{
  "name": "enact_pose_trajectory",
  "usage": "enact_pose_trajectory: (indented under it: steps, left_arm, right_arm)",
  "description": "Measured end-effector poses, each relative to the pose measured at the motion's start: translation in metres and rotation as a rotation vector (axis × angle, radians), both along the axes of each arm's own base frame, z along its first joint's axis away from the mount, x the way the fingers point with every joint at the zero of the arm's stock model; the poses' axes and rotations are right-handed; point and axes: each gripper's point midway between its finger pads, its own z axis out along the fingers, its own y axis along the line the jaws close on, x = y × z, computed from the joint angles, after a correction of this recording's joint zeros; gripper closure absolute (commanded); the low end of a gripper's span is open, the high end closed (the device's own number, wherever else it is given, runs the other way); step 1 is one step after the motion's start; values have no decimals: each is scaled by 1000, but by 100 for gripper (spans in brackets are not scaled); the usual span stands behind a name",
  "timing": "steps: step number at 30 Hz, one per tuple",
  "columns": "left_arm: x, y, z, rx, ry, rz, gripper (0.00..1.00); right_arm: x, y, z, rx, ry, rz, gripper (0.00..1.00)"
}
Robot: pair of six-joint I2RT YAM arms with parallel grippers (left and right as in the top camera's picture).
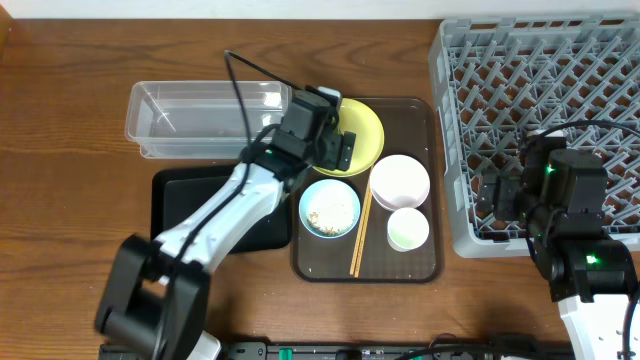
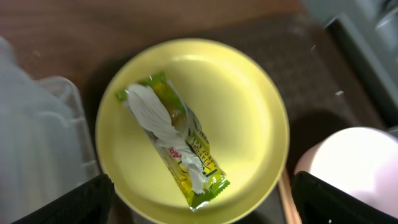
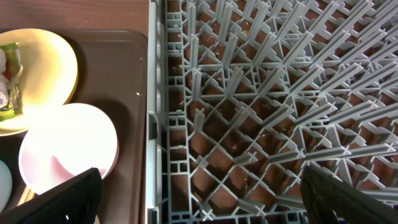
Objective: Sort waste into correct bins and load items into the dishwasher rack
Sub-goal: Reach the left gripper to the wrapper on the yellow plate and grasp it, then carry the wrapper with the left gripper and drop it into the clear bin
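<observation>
The yellow plate sits on the brown tray and holds the green-and-yellow wrapper with a white scrap lying on it. My left gripper is open and empty, hovering over the plate, fingers either side of the wrapper's near end. The light blue bowl holds rice scraps. The white bowl, small white cup and chopsticks lie beside it. My right gripper is open and empty over the left edge of the grey rack, also in the right wrist view.
The clear tub stands at the back left, with the black tray in front of it under my left arm. The brown serving tray lies between them and the rack. The white bowl is near the rack's wall.
</observation>
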Motion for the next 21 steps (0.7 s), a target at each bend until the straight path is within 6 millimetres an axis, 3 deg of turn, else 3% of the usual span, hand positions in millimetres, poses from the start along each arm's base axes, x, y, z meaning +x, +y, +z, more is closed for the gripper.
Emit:
enact_pose_trajectory:
  steps: [5, 11, 15, 21]
  left_arm:
    - [3, -1, -41, 38, 64, 3, 8]
    - [7, -3, -73, 55, 95, 7, 20]
    - [6, -2, -89, 68, 125, 11, 38]
    - [5, -1, -95, 75, 134, 11, 85]
  right_arm:
    - [0, 0, 0, 0, 0, 0, 1]
    - [0, 0, 0, 1, 0, 1, 1]
    - [0, 0, 0, 1, 1, 2, 1]
    - [-1, 0, -1, 1, 6, 2, 1]
